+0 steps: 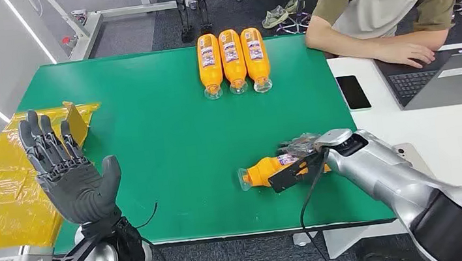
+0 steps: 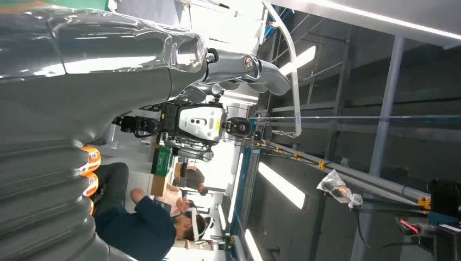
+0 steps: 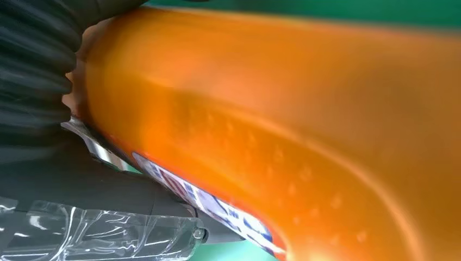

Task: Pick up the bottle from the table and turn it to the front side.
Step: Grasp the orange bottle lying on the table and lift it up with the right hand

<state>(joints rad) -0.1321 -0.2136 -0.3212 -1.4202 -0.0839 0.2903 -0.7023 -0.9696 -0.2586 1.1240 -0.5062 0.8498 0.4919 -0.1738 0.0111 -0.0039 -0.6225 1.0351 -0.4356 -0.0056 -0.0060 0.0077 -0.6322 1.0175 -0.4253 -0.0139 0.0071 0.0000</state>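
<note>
Reaching for the orange bottle (image 1: pixel 265 169) with my right hand (image 1: pixel 299 159), lower centre-right of the head view, at the green table (image 1: pixel 156 132). The bottle is on its side, clear cap end pointing to the frame's left, my open hand at its labelled middle. Can't tell if it is lifted off the mat or resting on it. In the right wrist view the bottle (image 3: pixel 304 119) is pressed right up against the camera, orange body with a strip of the label showing along its edge, my dark fingers (image 3: pixel 32 54) open beside it.

My left hand (image 1: pixel 69 172) is raised at lower left of the head view, back toward the camera, fingers spread apart, holding nothing.

Three more orange bottles (image 1: pixel 232 61) lie side by side at top centre of the table, touching each other, caps toward me. Yellow packaging (image 1: pixel 5 189) sits at the left edge of the frame, overlapping the table's left side. A person (image 1: pixel 378 2) sits at upper right, one hand on a laptop (image 1: pixel 446 80) on the white desk (image 1: pixel 452 138), a black phone (image 1: pixel 353 92) just beside the laptop.
</note>
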